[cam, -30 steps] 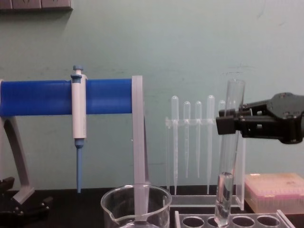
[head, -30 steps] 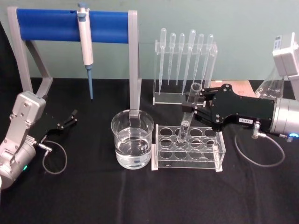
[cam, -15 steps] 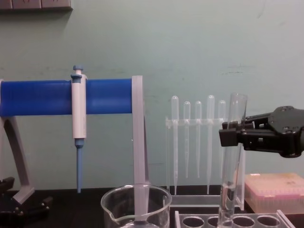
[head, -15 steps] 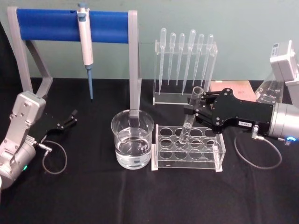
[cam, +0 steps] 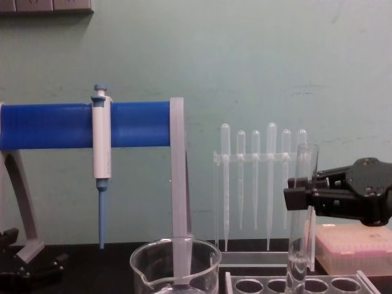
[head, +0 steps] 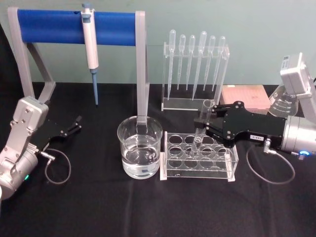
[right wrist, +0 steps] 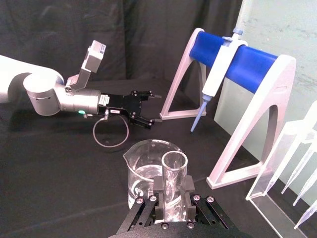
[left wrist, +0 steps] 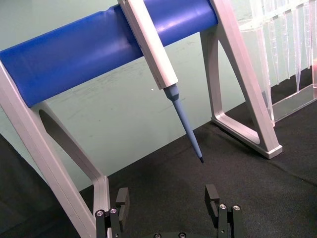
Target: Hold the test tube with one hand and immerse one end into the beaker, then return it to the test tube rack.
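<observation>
Over the clear rack [head: 199, 157] toward the worktop's right edge, the right gripper [head: 203, 123] pinches the test tube [head: 201, 129], its bottom entering a hole, beside the beaker [head: 139, 146]; lower it straight before letting go, while the left gripper [head: 75, 124] idles, spread, near the left edge.

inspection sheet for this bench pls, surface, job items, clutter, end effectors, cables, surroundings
surface: black cloth table, no spills seen.
test tube: upright, lower end down in a hole of the clear rack, gripped near its rim.
beaker: part full of clear liquid, beside the rack, apart from the tube.
clutter: pipettor hanging on blue stand; plastic pipettes in holder; pink box.
right end effector: shut on the test tube.
left end effector: open, parked at the table's left.
cables: a loop beside each wrist, lying on the cloth.
surroundings: green wall; grey socket panel on it; black curtain.
</observation>
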Motion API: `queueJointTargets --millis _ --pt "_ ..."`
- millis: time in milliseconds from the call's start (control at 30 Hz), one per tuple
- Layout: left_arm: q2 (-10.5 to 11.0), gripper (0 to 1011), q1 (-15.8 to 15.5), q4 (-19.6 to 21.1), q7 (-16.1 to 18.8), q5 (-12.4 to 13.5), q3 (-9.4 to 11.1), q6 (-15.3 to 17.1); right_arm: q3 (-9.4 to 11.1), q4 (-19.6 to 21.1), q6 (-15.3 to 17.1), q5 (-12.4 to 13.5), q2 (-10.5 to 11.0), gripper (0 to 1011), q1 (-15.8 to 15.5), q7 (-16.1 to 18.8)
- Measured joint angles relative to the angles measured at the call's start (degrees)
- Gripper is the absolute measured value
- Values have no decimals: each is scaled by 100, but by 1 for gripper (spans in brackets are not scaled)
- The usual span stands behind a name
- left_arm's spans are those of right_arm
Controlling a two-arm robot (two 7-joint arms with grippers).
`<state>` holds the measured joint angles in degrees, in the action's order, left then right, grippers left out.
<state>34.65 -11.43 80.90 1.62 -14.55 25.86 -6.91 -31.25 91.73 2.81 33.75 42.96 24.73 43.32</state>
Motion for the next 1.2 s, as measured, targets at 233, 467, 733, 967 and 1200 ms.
queueJointTargets --millis 233,467,733,967,1200 --pt "0 1000 0 0 0 0 0 0 -28 -127 -84 -91 -69 231 -3 27" --pt "0 1000 0 0 0 0 0 0 -82 -290 -195 -204 -172 231 -32 54" --pt "0 1000 0 0 0 0 0 0 -117 -405 -256 -272 -259 231 -88 80" --pt "0 1000 0 0 0 0 0 0 -120 -414 -258 -319 -274 231 -110 67" --pt "0 1000 0 0 0 0 0 0 -120 -414 -257 -312 -273 231 -105 65"
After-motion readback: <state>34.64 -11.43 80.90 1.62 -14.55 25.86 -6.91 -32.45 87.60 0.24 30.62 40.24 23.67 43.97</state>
